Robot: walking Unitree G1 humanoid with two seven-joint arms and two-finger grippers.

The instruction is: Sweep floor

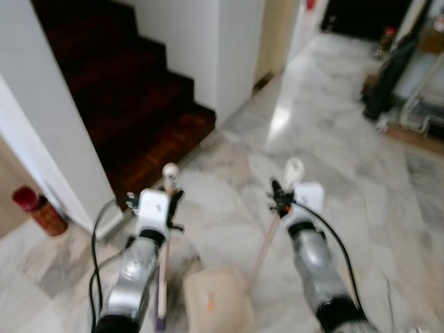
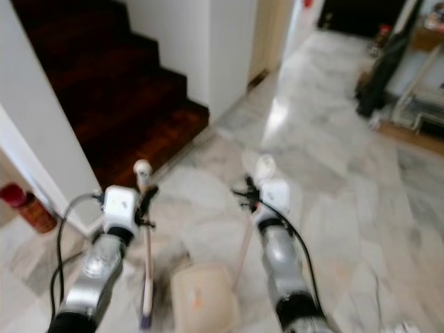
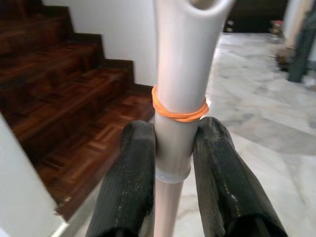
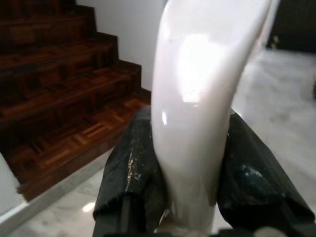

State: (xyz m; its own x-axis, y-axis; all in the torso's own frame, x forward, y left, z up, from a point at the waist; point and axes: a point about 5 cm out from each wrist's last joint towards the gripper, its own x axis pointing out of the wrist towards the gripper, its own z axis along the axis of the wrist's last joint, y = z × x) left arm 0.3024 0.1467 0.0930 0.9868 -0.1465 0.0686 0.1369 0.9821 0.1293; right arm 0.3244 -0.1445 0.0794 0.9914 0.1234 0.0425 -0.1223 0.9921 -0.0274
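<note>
Left gripper (image 3: 173,163) clenched on the broom handle (image 3: 178,74); both black fingers (image 3: 133,182) press the pale shaft from either side, just below an orange rubber band (image 3: 178,109) wrapped round it. Handle's flared top end rises past the fingertips. From the head views the broom handle runs down from the left gripper (image 1: 172,198) toward the floor, its rounded tip sticking up just above the jaws, low end close to the robot's body.

Right gripper (image 4: 190,163) clamped on the dustpan handle (image 4: 202,94), a glossy white curved grip wedged between both fingers, bulging out above them. In the left eye view a thin pale rod goes down from the right gripper (image 1: 281,201) to the dustpan (image 1: 216,300), a beige pan sitting on the marble floor (image 1: 347,159) below and between the two grippers, blurred.

Beyond both jaws: dark wooden stairs (image 1: 132,90) ahead and to the left, white wall (image 1: 201,48) beside them. Red cylinder (image 1: 38,210) on the floor far left of the left gripper, by the wall. Dark upright item (image 1: 388,76) and clutter far off past the right gripper, too blurred to identify.
</note>
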